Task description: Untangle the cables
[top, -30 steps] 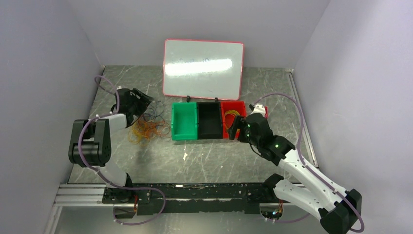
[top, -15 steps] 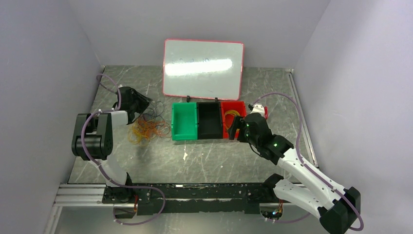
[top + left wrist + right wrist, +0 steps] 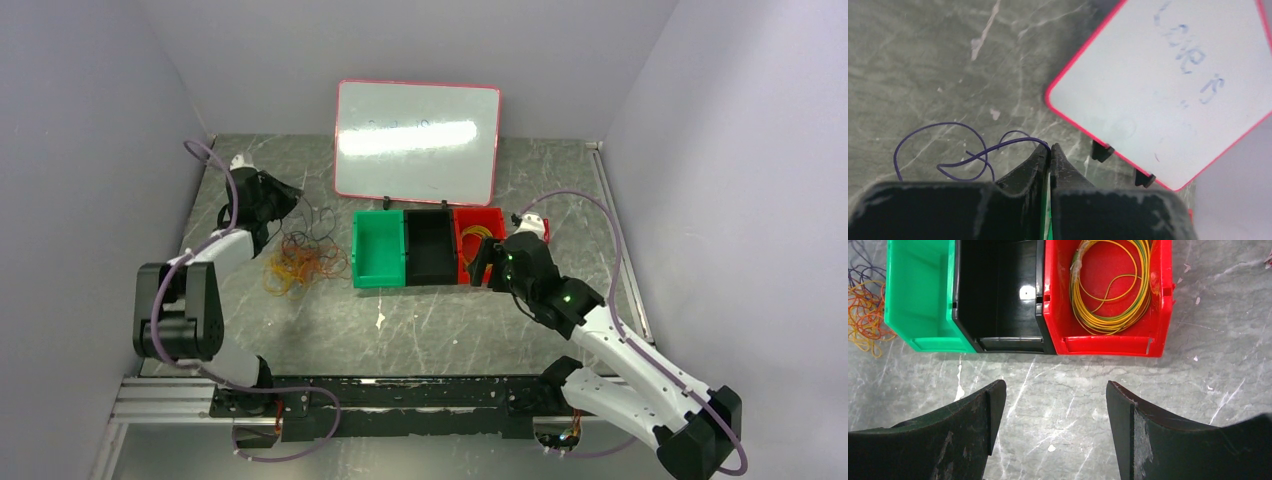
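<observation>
Left gripper (image 3: 1049, 150) clamped shut on one dark cable (image 3: 938, 147); right gripper (image 3: 1054, 387) jaws wide apart, holding nothing, near the red bin (image 3: 478, 240).
Count: three bins in a row, green bin (image 3: 378, 250), black bin (image 3: 430, 247), red bin; one whiteboard (image 3: 416, 140) behind them. One yellow-green coil (image 3: 1110, 290) lies flat in the red bin, long axis along the bin's length. One tangle (image 3: 300, 262) of orange and yellow loops on the table (image 3: 450, 330), left of the green bin; too knotted to count. Dark cable runs left from the jaw tips in the left wrist view and curls into two loops.
</observation>
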### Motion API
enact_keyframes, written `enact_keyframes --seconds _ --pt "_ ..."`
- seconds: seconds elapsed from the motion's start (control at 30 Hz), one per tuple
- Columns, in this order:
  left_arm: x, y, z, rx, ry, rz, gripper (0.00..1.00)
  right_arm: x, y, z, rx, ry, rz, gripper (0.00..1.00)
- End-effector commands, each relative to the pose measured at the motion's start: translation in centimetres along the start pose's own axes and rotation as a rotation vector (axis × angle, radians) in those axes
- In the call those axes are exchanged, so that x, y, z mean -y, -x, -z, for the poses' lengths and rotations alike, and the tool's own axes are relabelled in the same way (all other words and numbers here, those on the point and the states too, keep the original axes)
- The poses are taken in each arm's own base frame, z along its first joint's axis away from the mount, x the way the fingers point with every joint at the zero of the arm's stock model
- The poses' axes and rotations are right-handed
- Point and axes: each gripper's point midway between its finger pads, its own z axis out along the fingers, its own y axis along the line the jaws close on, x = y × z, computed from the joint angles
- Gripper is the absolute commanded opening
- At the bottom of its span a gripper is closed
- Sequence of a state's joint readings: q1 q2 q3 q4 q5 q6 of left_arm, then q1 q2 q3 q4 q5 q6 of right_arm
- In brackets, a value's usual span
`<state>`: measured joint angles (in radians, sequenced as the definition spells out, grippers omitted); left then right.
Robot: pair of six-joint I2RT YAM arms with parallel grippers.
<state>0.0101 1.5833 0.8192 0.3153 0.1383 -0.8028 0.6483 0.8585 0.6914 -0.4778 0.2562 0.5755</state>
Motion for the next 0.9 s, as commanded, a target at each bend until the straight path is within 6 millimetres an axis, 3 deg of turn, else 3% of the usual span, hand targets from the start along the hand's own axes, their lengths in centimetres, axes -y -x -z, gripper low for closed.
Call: enact_keyframes --seconds 0.0,0.3,0.5,0.6,0.87 --pt "3.7 2.0 2.9 0.029 -0.109 -0.149 0.07 -0.1 0.6 0.3 0.032 0.006 -0.009 0.77" --pt "8.6 2.6 9.8 0.010 -0.282 -0.377 0.07 -3.0 6.0 3.6 0.274 0.193 -0.028 0.77" --pt "11.4 2.2 14.0 -0.024 -0.407 -0.466 0.07 -5.1 8.3 2.8 0.285 0.224 0.052 0.80" --pt "13.1 2.3 16.0 -0.023 -0.481 -0.507 0.07 -8.0 9.6 3.0 0.280 0.326 0.105 0.81" --pt "15.0 2.8 18.8 -0.046 -0.528 -0.575 0.07 -16.9 9.6 2.8 0.324 0.757 0.243 0.85"
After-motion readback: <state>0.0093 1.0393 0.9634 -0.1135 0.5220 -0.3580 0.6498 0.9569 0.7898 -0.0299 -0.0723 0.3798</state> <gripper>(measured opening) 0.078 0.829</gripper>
